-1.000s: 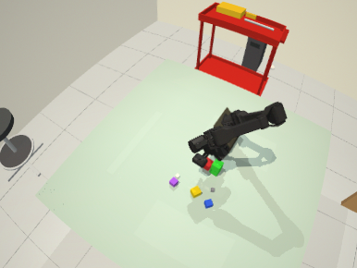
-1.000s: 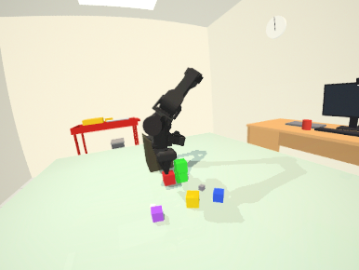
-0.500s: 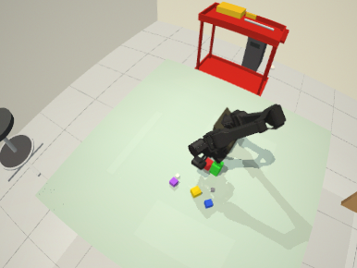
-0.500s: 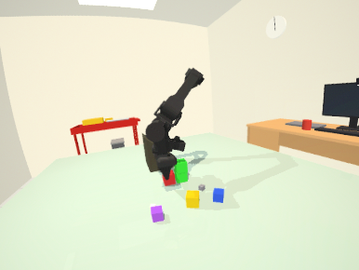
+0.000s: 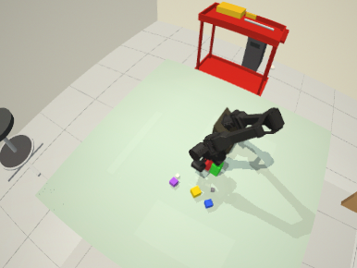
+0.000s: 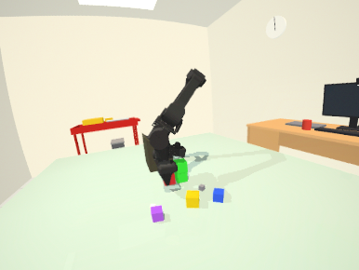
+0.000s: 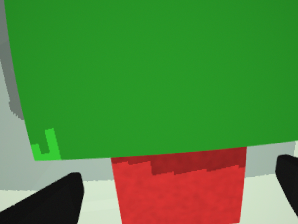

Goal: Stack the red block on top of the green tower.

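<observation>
Wrist view: the fingers stand wide apart, holding nothing, either side of the red block [image 7: 180, 192] beside the green tower [image 7: 153, 56].

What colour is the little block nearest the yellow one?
Blue block, beside the yellow block; clearest in the exterior view.

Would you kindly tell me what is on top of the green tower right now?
Nothing visible: the red block sits on the mat beside the green tower, between the open claw's fingers. The arm covers only part of the tower's top from above.

Green tower [image 7: 147, 56] tight vs red block [image 7: 180, 189]; jaws straddle w/ side room
</observation>
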Controlling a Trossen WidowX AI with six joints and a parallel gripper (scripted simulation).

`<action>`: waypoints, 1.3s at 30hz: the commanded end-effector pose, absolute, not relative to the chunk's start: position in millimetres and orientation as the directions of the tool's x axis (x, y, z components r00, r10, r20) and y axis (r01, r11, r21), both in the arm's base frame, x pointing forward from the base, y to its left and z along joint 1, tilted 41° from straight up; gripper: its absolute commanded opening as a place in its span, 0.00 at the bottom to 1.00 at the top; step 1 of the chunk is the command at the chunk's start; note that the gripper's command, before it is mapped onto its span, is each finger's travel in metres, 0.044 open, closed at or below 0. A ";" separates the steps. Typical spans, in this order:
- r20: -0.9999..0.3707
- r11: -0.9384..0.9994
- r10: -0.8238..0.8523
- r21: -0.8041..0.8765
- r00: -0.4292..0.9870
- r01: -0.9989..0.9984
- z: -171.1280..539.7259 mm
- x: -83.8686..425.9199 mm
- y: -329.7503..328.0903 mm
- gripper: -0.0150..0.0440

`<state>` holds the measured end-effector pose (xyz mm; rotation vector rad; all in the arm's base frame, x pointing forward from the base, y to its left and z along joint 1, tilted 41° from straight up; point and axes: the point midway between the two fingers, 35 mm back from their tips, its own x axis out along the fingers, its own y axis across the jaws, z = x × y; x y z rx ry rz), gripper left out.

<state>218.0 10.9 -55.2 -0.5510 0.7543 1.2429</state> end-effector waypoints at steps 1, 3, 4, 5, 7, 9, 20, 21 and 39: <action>-0.761 0.251 0.634 0.032 0.139 -0.968 -59.0 217.1 15.2 1.00; -0.760 0.251 0.634 0.032 0.139 -0.968 -61.0 217.1 17.2 1.00; -0.760 0.251 0.635 0.032 0.139 -0.968 -61.5 217.1 17.8 1.00; -0.760 0.251 0.635 0.032 0.139 -0.968 -61.7 217.1 17.9 1.00; -0.760 0.251 0.635 0.032 0.139 -0.968 -61.7 217.1 17.9 1.00; -0.760 0.251 0.635 0.032 0.139 -0.968 -61.7 217.1 17.9 1.00; -0.760 0.251 0.635 0.032 0.139 -0.968 -61.6 217.1 17.8 0.82; -0.760 0.251 0.635 0.032 0.139 -0.968 -61.6 217.1 17.8 0.78; -0.761 0.251 0.633 0.032 0.139 -0.968 -48.2 215.2 5.5 0.25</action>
